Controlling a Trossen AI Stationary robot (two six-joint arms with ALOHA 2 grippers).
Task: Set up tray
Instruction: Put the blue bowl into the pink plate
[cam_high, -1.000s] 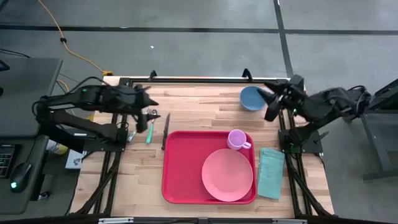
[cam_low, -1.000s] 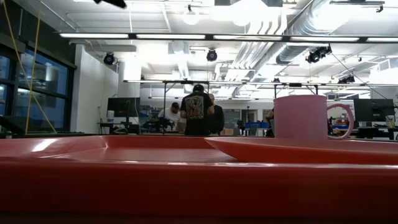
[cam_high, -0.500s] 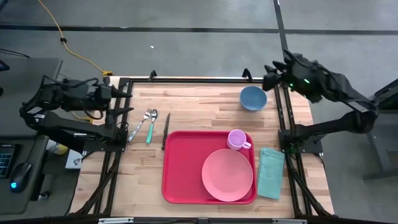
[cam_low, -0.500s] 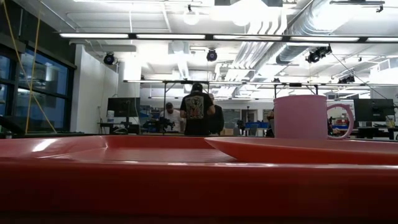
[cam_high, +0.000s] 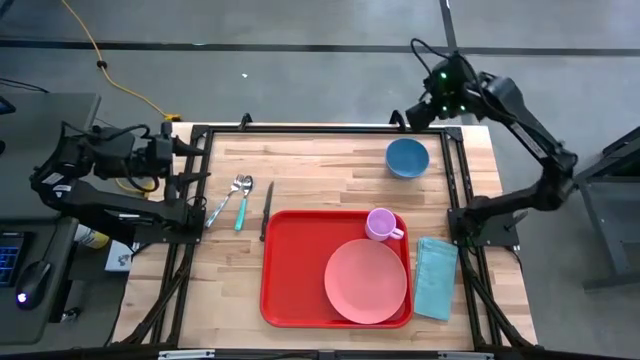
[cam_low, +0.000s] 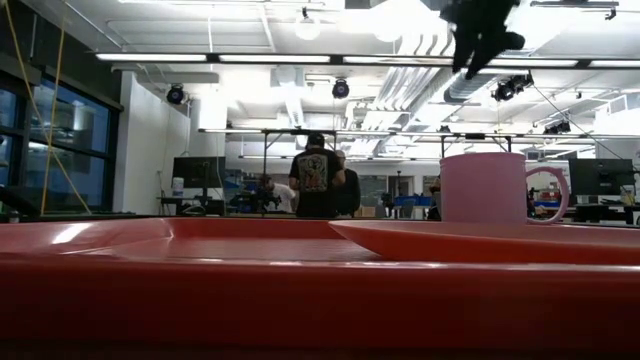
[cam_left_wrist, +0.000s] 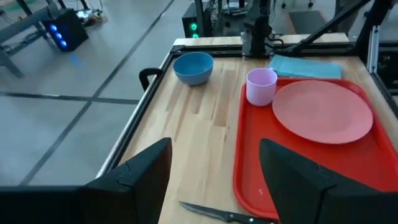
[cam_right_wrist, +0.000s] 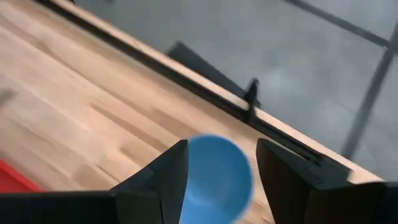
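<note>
The wooden table (cam_high: 330, 170) carries the red tray (cam_high: 290, 270) at its near centre. On the tray the round pink plate (cam_high: 366, 281) sits toward 4 o'clock, with the pink cup (cam_high: 379, 223) at 12 o'clock from the plate, just beside its rim. A teal napkin (cam_high: 435, 277) lies off the tray at 3 o'clock. A blue bowl (cam_high: 406, 157) stands at 1 o'clock from the tray. Knife (cam_high: 267, 208), fork and spoon lie at 10 o'clock. Left gripper (cam_high: 192, 160) waits beyond the table's left edge, fingers spread, empty. Right gripper (cam_high: 415, 113) hangs at the far edge above the bowl, fingers apart, empty
</note>
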